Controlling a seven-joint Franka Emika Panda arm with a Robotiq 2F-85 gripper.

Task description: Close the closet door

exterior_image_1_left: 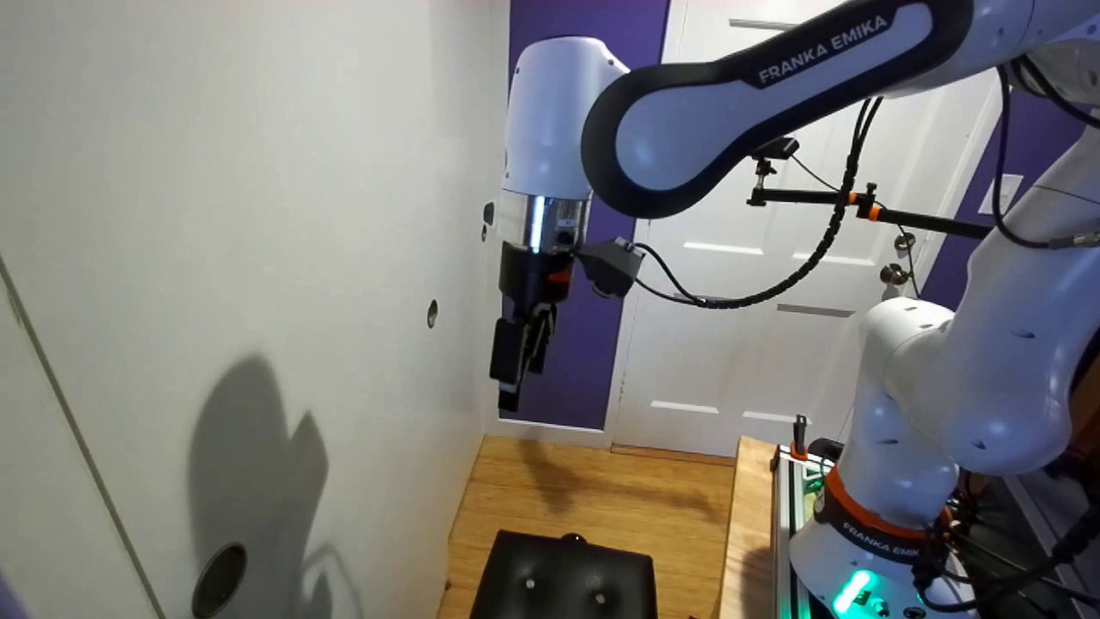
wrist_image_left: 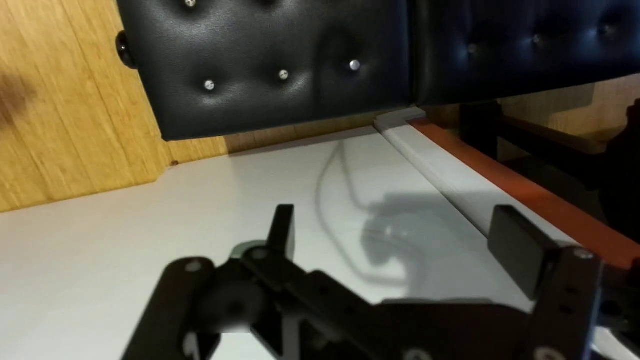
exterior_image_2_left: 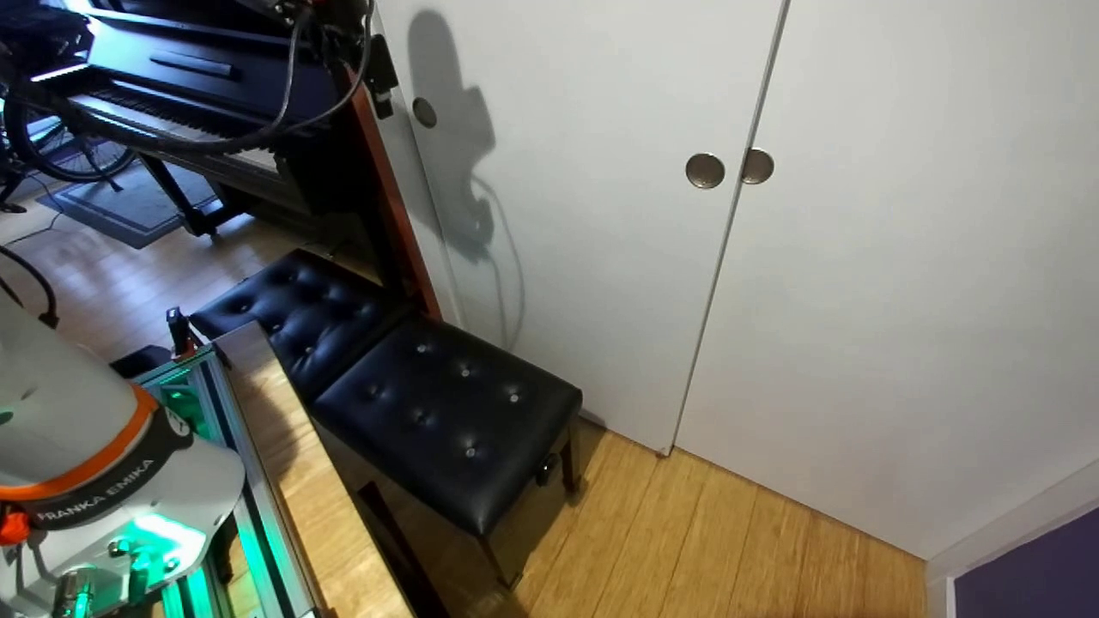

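Note:
The closet door shows as white panels in both exterior views (exterior_image_1_left: 344, 215) (exterior_image_2_left: 601, 275) and in the wrist view (wrist_image_left: 280, 175). A narrow dark seam separates the panel from a neighbouring white panel (exterior_image_2_left: 901, 283). Round metal pulls sit on either side of the seam (exterior_image_2_left: 705, 171) (exterior_image_2_left: 758, 166), and another pull (exterior_image_2_left: 424, 112) is near the panel's far edge, close to the white frame (wrist_image_left: 435, 165). My gripper (exterior_image_1_left: 520, 378) is open and empty, pointing down. In the wrist view its fingers (wrist_image_left: 400, 235) are wide apart, with a pull (wrist_image_left: 245, 247) partly hidden behind one. Contact with the door cannot be told.
Two black padded benches (exterior_image_2_left: 455, 403) (exterior_image_2_left: 300, 309) stand on the wood floor by the door. A wooden table edge (exterior_image_2_left: 318, 481) lies beside the robot base. A dark piano (exterior_image_2_left: 206, 94) stands beyond the closet frame. A reddish board (wrist_image_left: 540, 200) runs along the frame.

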